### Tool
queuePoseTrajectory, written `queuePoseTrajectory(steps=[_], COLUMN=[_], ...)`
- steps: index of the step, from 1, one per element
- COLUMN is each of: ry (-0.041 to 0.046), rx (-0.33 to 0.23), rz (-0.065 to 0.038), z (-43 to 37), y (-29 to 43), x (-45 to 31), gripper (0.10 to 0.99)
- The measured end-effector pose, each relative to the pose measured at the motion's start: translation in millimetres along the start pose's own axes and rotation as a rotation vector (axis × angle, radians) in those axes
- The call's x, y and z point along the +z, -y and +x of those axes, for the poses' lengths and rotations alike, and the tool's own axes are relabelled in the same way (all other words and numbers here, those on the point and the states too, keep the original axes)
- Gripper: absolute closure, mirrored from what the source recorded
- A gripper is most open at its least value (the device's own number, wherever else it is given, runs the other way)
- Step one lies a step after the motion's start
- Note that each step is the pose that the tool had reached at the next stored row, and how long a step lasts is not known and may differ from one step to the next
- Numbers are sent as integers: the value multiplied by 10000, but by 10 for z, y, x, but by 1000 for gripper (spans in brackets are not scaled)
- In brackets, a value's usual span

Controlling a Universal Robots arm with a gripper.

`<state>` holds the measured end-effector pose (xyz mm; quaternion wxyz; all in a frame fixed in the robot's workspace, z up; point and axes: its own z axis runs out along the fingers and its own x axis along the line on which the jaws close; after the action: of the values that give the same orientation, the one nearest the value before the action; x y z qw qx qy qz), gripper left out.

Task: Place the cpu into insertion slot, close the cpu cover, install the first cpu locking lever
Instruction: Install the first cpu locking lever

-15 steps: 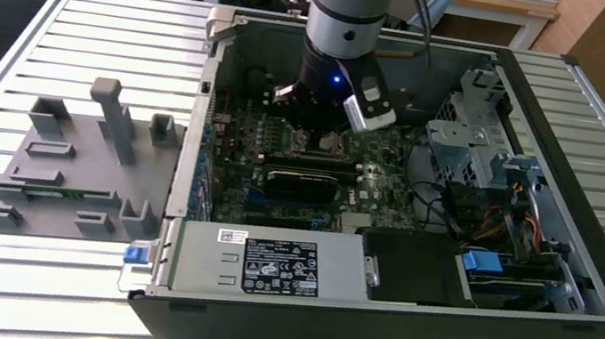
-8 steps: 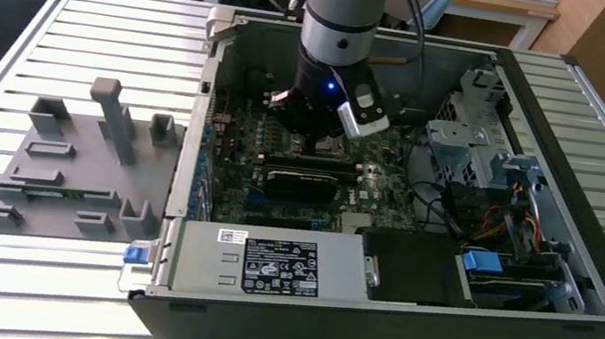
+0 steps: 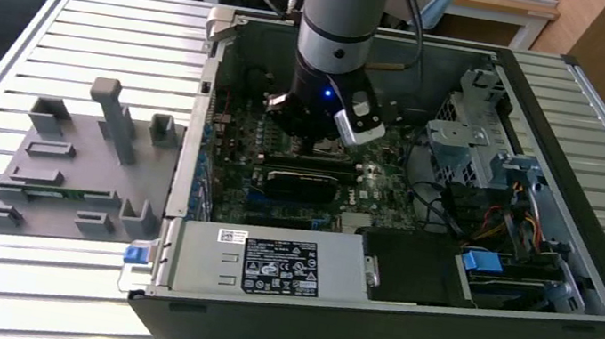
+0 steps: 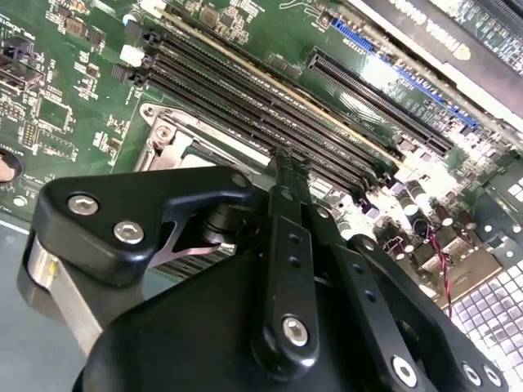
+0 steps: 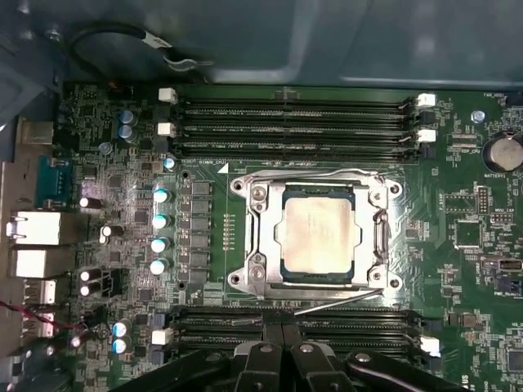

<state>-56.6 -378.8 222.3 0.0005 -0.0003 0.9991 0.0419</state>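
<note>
In the first wrist view the cpu (image 5: pixel 319 233), silver-topped, lies flat in the insertion slot (image 5: pixel 395 282). The cpu cover (image 5: pixel 377 237), a silvery frame, is down over its edges. One thin wire locking lever (image 5: pixel 310 173) runs flat along the side towards the far memory slots. The other lever (image 5: pixel 339 302) slants loose along the side nearest my gripper. My gripper (image 5: pixel 282 347) hovers just off that side over the near memory slots, fingers together with nothing between them. In the second wrist view the gripper (image 4: pixel 290 163) sits beside a corner of the cover (image 4: pixel 167 135). In the exterior view the gripper (image 3: pixel 313 140) is low inside the case.
Long black memory slots (image 5: pixel 294 114) flank the socket on both sides. A black card (image 3: pixel 304 179), a power supply (image 3: pixel 270 264) and drive cages (image 3: pixel 473 150) crowd the open computer case (image 3: pixel 576 264). A grey fixture (image 3: pixel 76 163) stands on the slatted table at the exterior view's left.
</note>
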Motion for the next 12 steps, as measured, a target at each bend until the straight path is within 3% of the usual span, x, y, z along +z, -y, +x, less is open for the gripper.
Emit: queuePoseTrajectory(steps=[7,12], ry=[0,1], rx=[-1,5], rz=[-374,-521], z=[54,61], y=[32,36], x=[36,88], gripper=[980,980])
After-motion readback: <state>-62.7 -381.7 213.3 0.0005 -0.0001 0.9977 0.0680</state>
